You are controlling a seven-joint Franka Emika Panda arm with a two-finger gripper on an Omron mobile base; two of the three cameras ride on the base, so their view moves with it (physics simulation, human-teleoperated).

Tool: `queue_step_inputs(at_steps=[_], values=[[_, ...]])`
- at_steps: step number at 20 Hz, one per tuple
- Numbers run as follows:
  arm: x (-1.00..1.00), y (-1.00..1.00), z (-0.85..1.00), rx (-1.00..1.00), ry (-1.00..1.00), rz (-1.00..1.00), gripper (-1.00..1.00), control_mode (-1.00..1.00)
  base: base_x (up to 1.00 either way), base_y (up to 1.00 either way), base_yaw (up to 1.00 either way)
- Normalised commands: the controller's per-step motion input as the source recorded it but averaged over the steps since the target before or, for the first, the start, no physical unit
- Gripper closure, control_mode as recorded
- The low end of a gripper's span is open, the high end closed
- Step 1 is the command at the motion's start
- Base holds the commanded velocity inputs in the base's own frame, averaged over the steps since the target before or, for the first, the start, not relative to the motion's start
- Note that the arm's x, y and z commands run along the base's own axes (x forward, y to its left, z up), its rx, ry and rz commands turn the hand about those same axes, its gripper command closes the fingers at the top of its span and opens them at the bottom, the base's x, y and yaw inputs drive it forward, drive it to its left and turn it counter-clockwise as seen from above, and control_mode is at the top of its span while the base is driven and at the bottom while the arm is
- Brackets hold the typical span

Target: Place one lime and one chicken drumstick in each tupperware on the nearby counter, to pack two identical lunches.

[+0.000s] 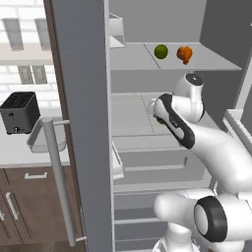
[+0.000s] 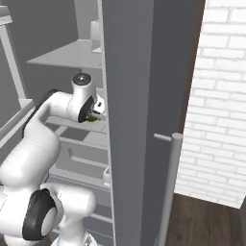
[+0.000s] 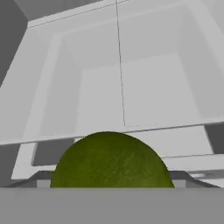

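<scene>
Gripper [image 2: 96, 114] jaws spread wide about a lime [image 3: 111, 159], fingertips hidden, grasp impossible to tell

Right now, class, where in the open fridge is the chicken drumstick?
In the left base view, the chicken drumstick lies on the upper fridge shelf, just right of a lime and above the robot's arm.
</scene>
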Motion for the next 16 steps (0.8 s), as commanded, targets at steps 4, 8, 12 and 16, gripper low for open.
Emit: queue_step_inputs(at_steps=[4, 8, 12, 16], values=[[-1.0, 0.0, 0.5, -0.01, 0.36, 0.0, 1.0, -1.0, 0.0, 0.0, 0.0], [-1.0, 0.0, 0.0, -0.06, 0.27, 0.0, 1.0, -1.0, 0.0, 0.0, 0.0], [-0.98, 0.0, -0.14, -0.1, 0.0, 0.0, 1.0, -1.0, 0.0, 0.0, 0.0], [-0.64, 0.0, -0.17, -0.1, -0.11, 0.0, 1.0, -1.0, 0.0, 0.0, 0.0]])
